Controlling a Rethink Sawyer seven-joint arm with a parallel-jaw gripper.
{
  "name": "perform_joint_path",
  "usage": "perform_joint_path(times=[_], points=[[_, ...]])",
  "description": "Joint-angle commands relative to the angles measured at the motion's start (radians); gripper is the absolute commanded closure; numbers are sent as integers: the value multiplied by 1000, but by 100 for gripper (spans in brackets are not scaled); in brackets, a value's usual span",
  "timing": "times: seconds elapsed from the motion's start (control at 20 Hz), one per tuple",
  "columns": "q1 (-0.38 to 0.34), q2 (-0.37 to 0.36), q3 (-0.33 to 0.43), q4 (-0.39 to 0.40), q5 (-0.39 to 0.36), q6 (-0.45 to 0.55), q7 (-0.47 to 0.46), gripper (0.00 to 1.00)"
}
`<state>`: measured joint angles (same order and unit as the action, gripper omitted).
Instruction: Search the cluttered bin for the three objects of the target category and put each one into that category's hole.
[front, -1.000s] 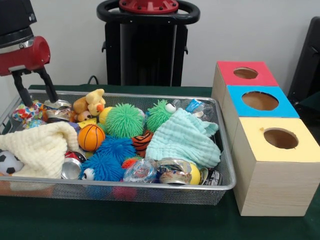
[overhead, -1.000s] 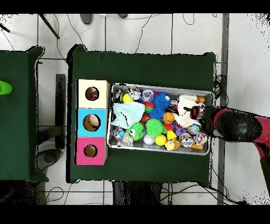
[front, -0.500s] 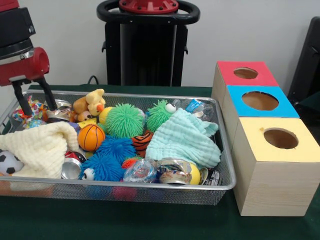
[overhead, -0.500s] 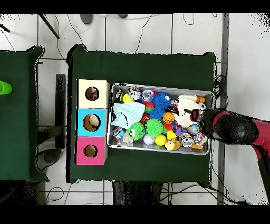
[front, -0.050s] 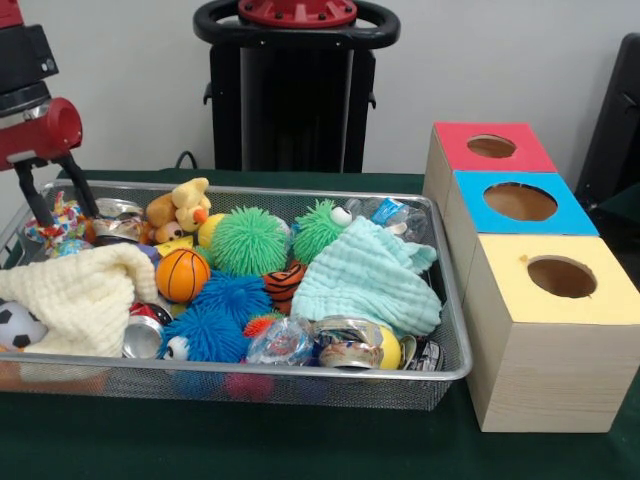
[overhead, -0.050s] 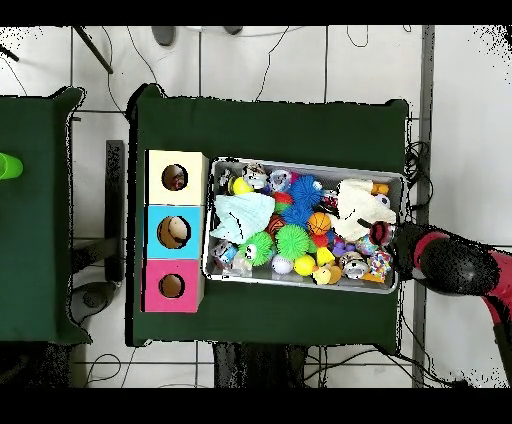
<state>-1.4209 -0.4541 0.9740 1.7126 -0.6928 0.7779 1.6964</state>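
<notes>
- The wire bin (front, -0.050s: 455, 372) fills the lower left and middle of the front view, packed to its rim; nothing in it looks disturbed since a second ago.
- The three boxes sit at the right, just beside the bin: yellow hole (front, -0.050s: 561, 276) lowest in the frame, blue hole (front, -0.050s: 520, 201) above it, red hole (front, -0.050s: 491, 146) uppermost. Open room above them is clear.
- The arm has pulled back and down toward the left edge; in the overhead view it has slid a little toward the bottom edge, its fingers still over the bin's right end.
- The gripper (front, -0.050s: 55, 195) hangs with fingers spread, holding nothing, over the colourful ball (front, -0.050s: 57, 219) in the bin's upper left corner.
- So no pick was made; all sorting looks yet to come, and which category is wanted can't be told.
</notes>
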Motion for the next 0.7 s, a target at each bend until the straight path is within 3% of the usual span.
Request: perform_joint_path(times=[0.05, 0.35, 0.7], points=[[-7, -8, 36, 72, -23, 41, -317, 0], [8, -36, 9, 88, -35, 70, -294, 0], [23, -14, -25, 96, -81, 24, -269, 0]])
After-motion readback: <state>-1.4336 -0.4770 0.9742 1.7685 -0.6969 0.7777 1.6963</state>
